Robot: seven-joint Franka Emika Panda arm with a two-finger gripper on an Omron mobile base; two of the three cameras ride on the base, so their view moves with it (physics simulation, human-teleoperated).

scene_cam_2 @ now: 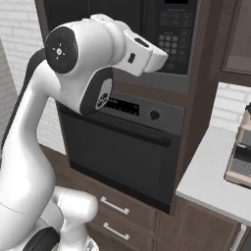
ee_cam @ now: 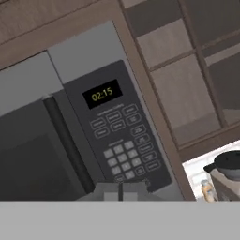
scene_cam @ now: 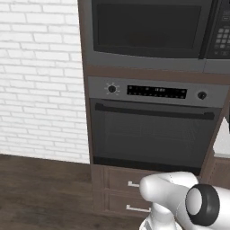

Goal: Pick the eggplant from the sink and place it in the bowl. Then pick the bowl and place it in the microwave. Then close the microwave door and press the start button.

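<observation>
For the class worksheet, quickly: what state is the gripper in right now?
Gripper: shut, holding nothing, at the microwave keypad.

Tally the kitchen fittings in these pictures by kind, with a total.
Microwave with its door shut: 1
Oven with knobs and a bar handle: 1
Oven knobs, left and right: 2
Drawers below the oven, upper and lower: 2
Coffee machine on the counter: 1
Total: 7
</observation>
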